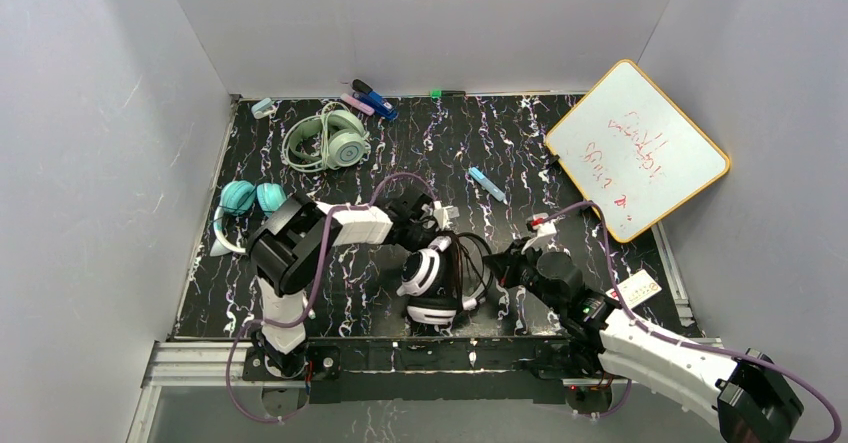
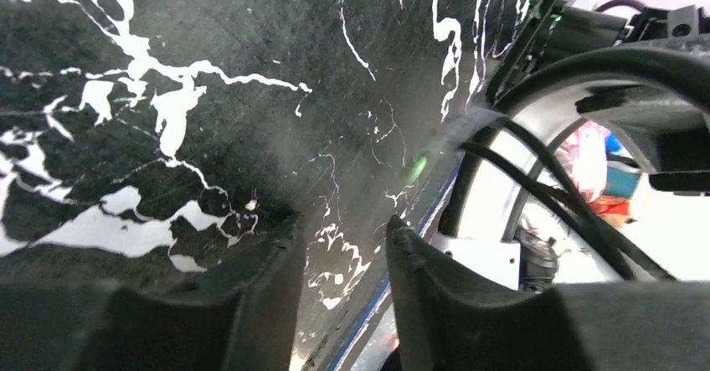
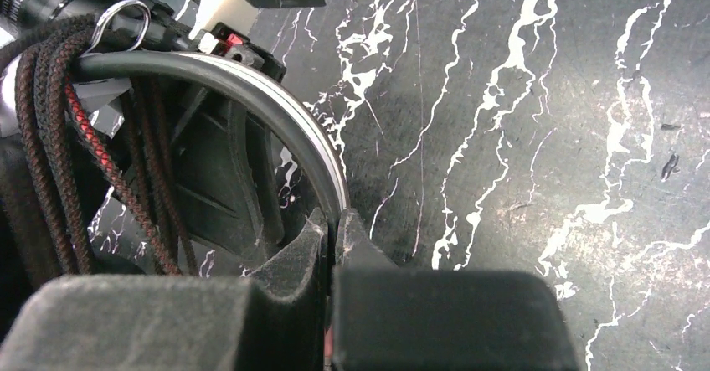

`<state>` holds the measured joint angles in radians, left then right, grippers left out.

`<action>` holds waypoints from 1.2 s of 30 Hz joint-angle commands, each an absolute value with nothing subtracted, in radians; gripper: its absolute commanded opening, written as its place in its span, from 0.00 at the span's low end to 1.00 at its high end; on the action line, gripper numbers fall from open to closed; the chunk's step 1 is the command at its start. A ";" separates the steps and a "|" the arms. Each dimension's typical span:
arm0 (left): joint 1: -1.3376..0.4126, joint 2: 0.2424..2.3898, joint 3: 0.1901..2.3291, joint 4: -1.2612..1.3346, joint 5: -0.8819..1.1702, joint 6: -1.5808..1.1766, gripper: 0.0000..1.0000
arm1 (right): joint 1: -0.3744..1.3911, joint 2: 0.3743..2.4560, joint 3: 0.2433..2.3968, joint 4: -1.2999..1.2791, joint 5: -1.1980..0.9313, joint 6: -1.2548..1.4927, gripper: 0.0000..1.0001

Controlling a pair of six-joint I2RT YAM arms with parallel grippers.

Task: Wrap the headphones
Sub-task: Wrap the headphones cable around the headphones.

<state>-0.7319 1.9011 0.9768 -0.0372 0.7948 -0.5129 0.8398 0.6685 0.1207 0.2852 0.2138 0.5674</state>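
Black worktop [image 1: 560, 163] veined with white carries three headsets. The black-and-white headphones [image 1: 430, 285] lie low in the middle of the top view, just above the arm bases, with the cups to the left and the band arching to the right. Dark braided cable [image 1: 465, 258] hangs in loops across the band.

The right arm [image 1: 660, 358] reaches in from the lower right corner. In its wrist view the right jaws are closed on the headphones' band [image 3: 276, 111], a black hoop with a silver edge that runs down into the pinch at the lower middle of the frame. Black-and-red braided cord [image 3: 50, 136] is draped over the band at the upper left of that frame.

The left arm [image 1: 340, 225] stretches from the lower left toward the centre and ends just above the headphones in the top view. In its wrist view the left jaws stand apart with only marbled worktop showing between them; they hold nothing. The band [image 2: 603, 69] curves past at the right of that frame, with thin black cable strands [image 2: 569, 212] crossing under it.

The mint-green headphones [image 1: 335, 141] sit in the upper left part of the worktop with their pale cable coiled beside them. The teal headphones [image 1: 245, 203] lie at the left edge, partly behind the left arm. A whiteboard [image 1: 635, 148] with red scribbles and a yellow frame leans at the upper right. A pink marker [image 1: 357, 104] and a blue marker [image 1: 378, 103] rest near the back wall, and a small light-blue marker [image 1: 487, 183] lies alone above the centre
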 commanded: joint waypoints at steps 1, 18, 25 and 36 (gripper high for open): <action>-0.731 1.834 1.009 -0.241 0.580 -0.426 0.44 | 0.851 0.658 0.099 0.366 0.224 0.536 0.01; -0.562 1.472 0.796 -0.336 0.466 -0.385 0.56 | 0.851 0.513 0.234 0.224 0.197 0.529 0.01; -0.520 1.381 0.806 -0.281 0.460 -0.401 0.55 | 0.851 0.585 0.481 -0.056 0.229 0.527 0.01; -0.518 0.999 0.620 0.044 0.412 -0.362 0.65 | 0.851 0.644 0.786 -0.227 0.222 0.654 0.01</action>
<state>-0.5232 1.1049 0.6968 -0.1165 0.4076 -0.4023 0.8509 0.6239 0.6033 -0.2268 0.2142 0.5396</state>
